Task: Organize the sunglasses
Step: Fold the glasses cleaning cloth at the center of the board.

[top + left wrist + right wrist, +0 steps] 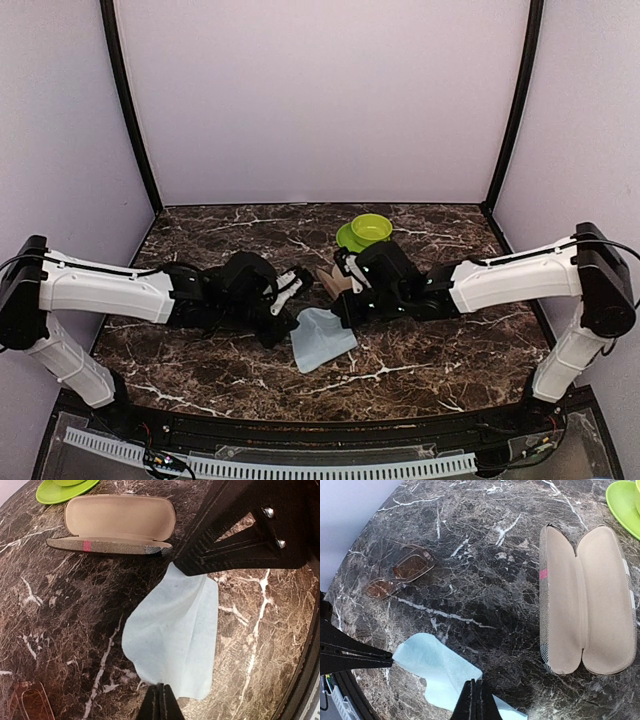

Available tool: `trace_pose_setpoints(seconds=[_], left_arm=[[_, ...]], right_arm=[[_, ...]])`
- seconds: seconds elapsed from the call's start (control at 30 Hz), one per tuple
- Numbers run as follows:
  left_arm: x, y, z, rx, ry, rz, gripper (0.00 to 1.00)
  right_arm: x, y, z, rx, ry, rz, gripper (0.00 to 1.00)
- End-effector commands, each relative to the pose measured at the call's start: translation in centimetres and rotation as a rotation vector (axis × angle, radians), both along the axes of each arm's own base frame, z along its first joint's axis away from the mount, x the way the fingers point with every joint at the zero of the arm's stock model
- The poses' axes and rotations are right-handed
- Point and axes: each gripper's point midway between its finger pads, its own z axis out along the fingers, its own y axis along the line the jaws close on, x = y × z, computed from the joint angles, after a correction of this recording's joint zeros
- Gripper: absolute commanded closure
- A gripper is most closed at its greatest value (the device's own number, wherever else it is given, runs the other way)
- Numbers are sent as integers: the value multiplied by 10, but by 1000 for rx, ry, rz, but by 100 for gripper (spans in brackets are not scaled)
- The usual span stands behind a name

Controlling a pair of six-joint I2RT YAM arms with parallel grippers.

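A light blue cleaning cloth (322, 340) is held between both grippers just above the marble table. My left gripper (160, 690) is shut on one edge of the cloth (175, 630). My right gripper (476, 687) is shut on the opposite edge of the cloth (437, 672). In the top view the left gripper (297, 314) and the right gripper (338, 308) are close together. Brown-tinted sunglasses (400, 572) lie folded on the table to the left; they also show in the left wrist view (27, 702). An open plaid case (587, 600) with a beige lining lies empty behind the cloth.
A green bowl on a green plate (365, 232) stands behind the case (330, 280), and the plate's rim (625, 502) shows in the right wrist view. The table's front edge (320, 415) runs just below the cloth. Grey walls close in the back and sides.
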Motion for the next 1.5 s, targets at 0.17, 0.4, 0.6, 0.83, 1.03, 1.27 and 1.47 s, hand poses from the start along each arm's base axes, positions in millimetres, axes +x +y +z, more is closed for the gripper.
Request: trace_pose_setpoints(seconds=[0.17, 0.4, 0.6, 0.83, 1.03, 1.27, 1.47], left_arm=[[-13, 1, 49, -92, -13, -49, 100], [-34, -1, 66, -102, -23, -96, 100], [-56, 0, 72, -102, -17, -127, 100], [-82, 5, 70, -122, 20, -130, 100], [-80, 14, 47, -97, 31, -91, 100], [-55, 19, 12, -23, 31, -30, 100], [-29, 15, 3, -29, 12, 2, 100]], right_arm=[[-12, -3, 34, 85, -59, 61, 100], [-34, -3, 52, 76, -94, 79, 100], [-54, -8, 59, 76, -104, 56, 100], [-82, -14, 56, 71, -89, 18, 100], [-84, -23, 36, 42, -44, -65, 100], [-67, -31, 14, -72, -40, -152, 100], [-43, -28, 0, -82, -28, -175, 100]])
